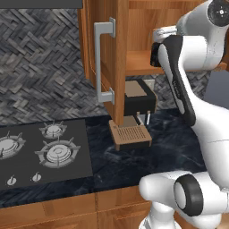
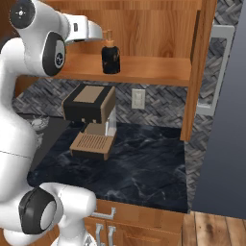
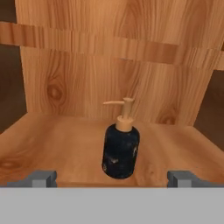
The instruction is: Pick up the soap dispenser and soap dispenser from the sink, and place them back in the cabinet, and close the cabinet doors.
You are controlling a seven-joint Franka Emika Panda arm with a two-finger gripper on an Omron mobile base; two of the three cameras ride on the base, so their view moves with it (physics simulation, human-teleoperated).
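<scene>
Arm raised high, forearm reaching level into the open cabinet (image 2: 144, 29) above the counter. Gripper (image 3: 112, 178) jaws spread wide, holding nothing; finger tips (image 3: 41, 178) stand either side of the black soap dispenser (image 3: 121, 148), apart from it. Dispenser upright on the cabinet's wooden floor (image 2: 144, 69), tan pump on top, spout pointing left in hand view. Left cabinet door (image 1: 117, 58) swung open, grey bar handle (image 1: 102, 62) visible. Coffee machine (image 2: 91, 120) on the dark marble counter (image 2: 144, 163) below the cabinet; gas cooktop (image 1: 42, 152) to its left.
</scene>
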